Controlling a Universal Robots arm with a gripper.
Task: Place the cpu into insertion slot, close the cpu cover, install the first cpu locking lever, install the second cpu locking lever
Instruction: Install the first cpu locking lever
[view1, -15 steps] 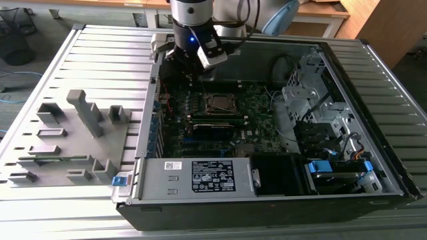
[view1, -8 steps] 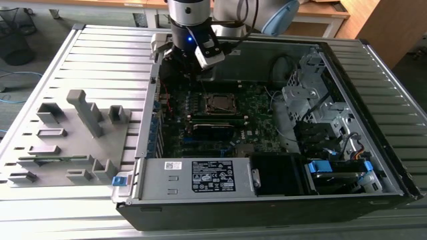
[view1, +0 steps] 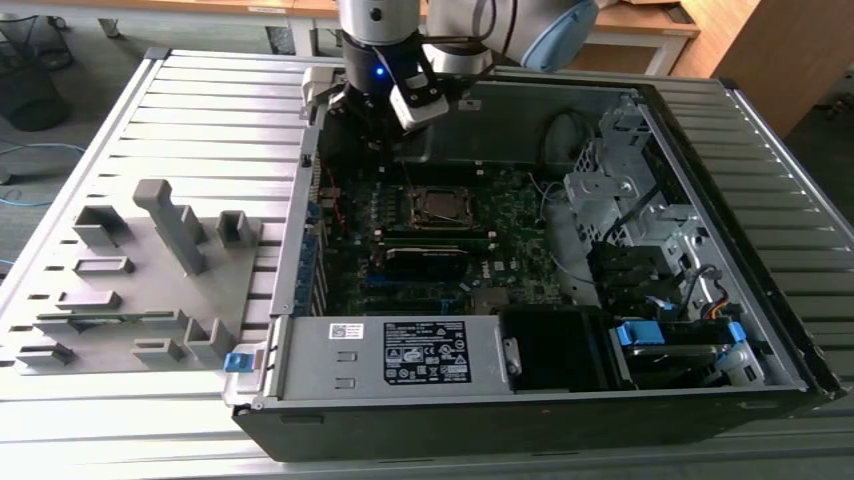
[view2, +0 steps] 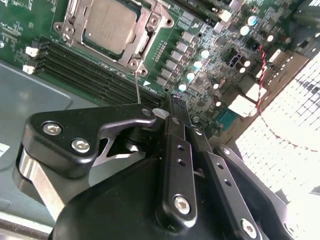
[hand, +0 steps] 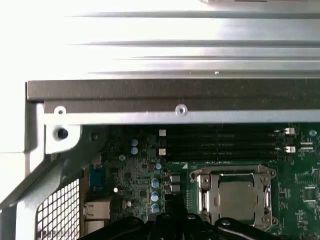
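The cpu (view2: 107, 25) lies flat in the insertion slot (view1: 441, 207) on the green motherboard, its silver top showing. The cpu cover (view2: 74, 24) lies down over it, and its frame rings the chip in both wrist views, cpu (hand: 239, 197) and cover (hand: 202, 192). A thin metal lever rod (view2: 137, 86) stands up from a socket corner towards my gripper. My gripper (view2: 174, 104) hangs above the board beside the socket, fingers (view2: 172, 135) pressed together with nothing between them. In the exterior view the gripper (view1: 387, 130) is over the case's far corner on the exterior view's left, short of the socket.
Long black memory slots (view2: 85, 75) run beside the socket. A labelled power supply (view1: 387, 355) fills the near end of the case and a drive cage (view1: 627, 200) stands at the exterior view's right. A grey fixture with blocks (view1: 134, 270) sits left of the case. A red cable (view2: 262, 75) crosses the board.
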